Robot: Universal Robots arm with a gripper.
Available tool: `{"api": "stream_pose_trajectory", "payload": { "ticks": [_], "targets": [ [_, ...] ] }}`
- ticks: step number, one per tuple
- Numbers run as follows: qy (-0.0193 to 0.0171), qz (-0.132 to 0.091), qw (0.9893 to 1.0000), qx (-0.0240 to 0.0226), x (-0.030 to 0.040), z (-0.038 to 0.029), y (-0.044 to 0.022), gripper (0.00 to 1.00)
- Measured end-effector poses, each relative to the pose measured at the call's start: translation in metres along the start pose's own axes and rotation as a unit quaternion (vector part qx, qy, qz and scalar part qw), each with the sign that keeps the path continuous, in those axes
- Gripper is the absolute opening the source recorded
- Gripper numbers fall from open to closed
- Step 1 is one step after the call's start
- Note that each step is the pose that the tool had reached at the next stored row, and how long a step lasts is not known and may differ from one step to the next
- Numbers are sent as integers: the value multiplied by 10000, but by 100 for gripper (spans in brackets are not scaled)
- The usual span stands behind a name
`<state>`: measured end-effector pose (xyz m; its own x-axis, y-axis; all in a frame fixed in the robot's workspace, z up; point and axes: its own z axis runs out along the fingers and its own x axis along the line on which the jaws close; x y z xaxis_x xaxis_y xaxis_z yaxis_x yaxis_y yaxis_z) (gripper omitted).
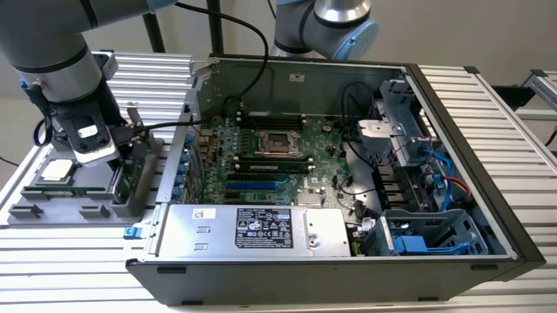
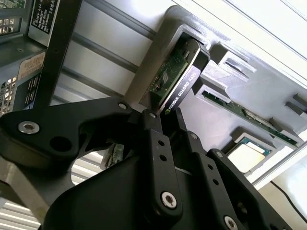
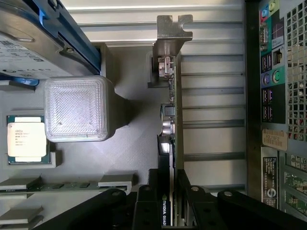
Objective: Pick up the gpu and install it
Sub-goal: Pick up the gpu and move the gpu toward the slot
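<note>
The gpu (image 1: 124, 184) stands on edge in a slot of the grey parts tray (image 1: 52, 214), at the exterior view's left, beside the open computer case (image 1: 487, 215). Its silver bracket points up. In both wrist views its green card and black cooler (image 2: 180, 79) (image 3: 173, 105) run lengthwise between the black fingers. My gripper (image 1: 119, 166) (image 2: 160, 115) (image 3: 169, 194) is lowered over the card's middle, with both fingers pressed against its faces. The card still rests in the tray's holder.
The tray also holds a processor chip (image 3: 26, 139), a memory stick (image 2: 249, 117) and a hard drive in a blue frame (image 3: 29, 43). Inside the case lie the motherboard (image 1: 278, 150) with blue card slots (image 1: 252, 186), a power supply (image 1: 252, 228) and loose cables.
</note>
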<state>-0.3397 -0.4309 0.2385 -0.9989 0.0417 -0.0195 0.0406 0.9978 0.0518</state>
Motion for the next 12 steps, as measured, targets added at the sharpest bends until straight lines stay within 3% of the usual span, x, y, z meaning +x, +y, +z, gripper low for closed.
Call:
{"api": "stream_pose_trajectory", "payload": {
  "ticks": [12],
  "targets": [
    [0, 0, 10000, 0, 0, 1, 0, 0]
  ]
}}
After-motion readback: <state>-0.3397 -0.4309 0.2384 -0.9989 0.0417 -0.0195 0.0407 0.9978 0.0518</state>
